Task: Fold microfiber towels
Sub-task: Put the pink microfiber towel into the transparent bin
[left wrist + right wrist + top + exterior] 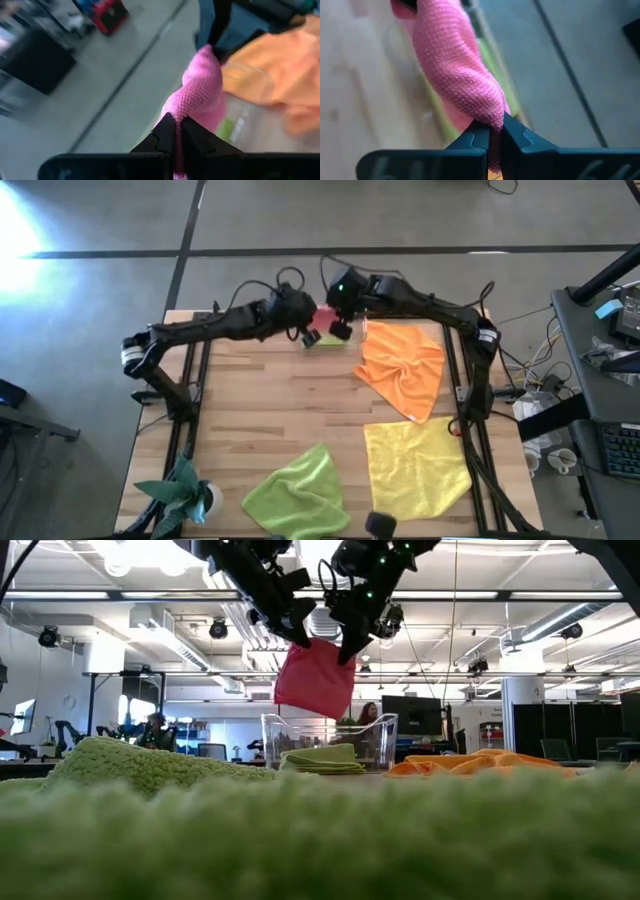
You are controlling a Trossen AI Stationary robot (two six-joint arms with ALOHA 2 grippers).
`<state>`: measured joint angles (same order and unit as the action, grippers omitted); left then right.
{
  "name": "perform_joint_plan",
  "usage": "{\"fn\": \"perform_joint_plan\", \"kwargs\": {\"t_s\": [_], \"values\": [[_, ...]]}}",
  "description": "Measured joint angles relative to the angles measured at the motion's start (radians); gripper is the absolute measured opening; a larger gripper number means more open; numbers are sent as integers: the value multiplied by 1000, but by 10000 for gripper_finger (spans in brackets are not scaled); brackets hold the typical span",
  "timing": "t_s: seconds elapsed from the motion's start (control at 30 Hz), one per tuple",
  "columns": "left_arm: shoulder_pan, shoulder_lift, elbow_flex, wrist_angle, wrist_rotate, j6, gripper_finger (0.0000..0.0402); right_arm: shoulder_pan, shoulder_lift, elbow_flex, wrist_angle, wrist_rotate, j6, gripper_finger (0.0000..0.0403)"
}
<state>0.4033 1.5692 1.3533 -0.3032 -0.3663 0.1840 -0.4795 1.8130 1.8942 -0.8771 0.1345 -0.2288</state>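
Note:
A folded hot pink towel [315, 680] hangs in the air over a clear plastic tray [272, 735] at the table's far edge. A folded lime green towel [322, 758] lies in the tray. My left gripper [300, 638] and my right gripper [347, 650] are both shut on the pink towel's top, side by side. An orange towel [402, 365], a yellow towel [415, 470] and a second lime green towel [298, 495] lie crumpled flat on the table. My left gripper pinches the pink towel's bunched top edge [178, 109] at its left end between its two fingers, slanting down from the table's left. The towel hangs below, clear of the tray. My right gripper pinches the same top edge at its right end [492, 119] between both fingers, slanting down from the table's right. The cloth bulges thick just ahead of the fingertips; how many layers they hold I cannot tell.
A small potted plant [185, 495] stands at the table's near left corner. Bare wood shows in the middle and left of the table [260, 410]. The arms' black frames [470, 380] run along both sides.

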Motion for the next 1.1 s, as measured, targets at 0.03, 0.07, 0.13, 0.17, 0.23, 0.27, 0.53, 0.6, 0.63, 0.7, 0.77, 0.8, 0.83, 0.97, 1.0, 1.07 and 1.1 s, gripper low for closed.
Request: {"fn": "perform_joint_plan", "kwargs": {"t_s": [0.03,0.07,0.13,0.17,0.23,0.27,0.53,0.6,0.63,0.7,0.77,0.8,0.83,0.97,1.0,1.07,1.1], "values": [[16,5,2,26,0,26,0,-13,0,0,23,0,-9,9],[32,9,4,52,0,50,0,-25,1,0,48,0,-20,9],[66,20,4,100,3,87,0,-48,2,-1,91,0,-40,9],[81,29,4,138,3,108,0,-60,5,-2,120,2,-52,9],[114,49,4,211,9,150,0,-83,11,-2,181,16,-72,9],[131,59,4,234,18,170,0,-95,17,-2,201,23,-81,9],[238,182,19,447,36,303,0,-185,74,-2,355,93,-171,9],[259,217,37,461,46,305,0,-199,87,-2,365,92,-184,9],[268,233,40,459,56,305,0,-205,95,-2,366,89,-187,9],[278,261,42,452,84,305,0,-211,115,-2,340,84,-199,9],[278,277,39,393,125,304,0,-212,137,-2,266,48,-201,9],[277,277,35,342,147,301,0,-211,150,-2,223,19,-193,9],[274,277,34,293,168,301,0,-209,159,-2,180,-11,-183,9],[250,270,33,118,234,296,0,-187,192,-2,49,-84,-163,9],[245,268,33,90,245,296,0,-180,198,-2,34,-99,-164,9],[240,262,34,41,272,295,0,-170,202,-3,13,-139,-164,9],[236,261,34,28,288,294,0,-164,203,-3,4,-155,-164,9]]}}
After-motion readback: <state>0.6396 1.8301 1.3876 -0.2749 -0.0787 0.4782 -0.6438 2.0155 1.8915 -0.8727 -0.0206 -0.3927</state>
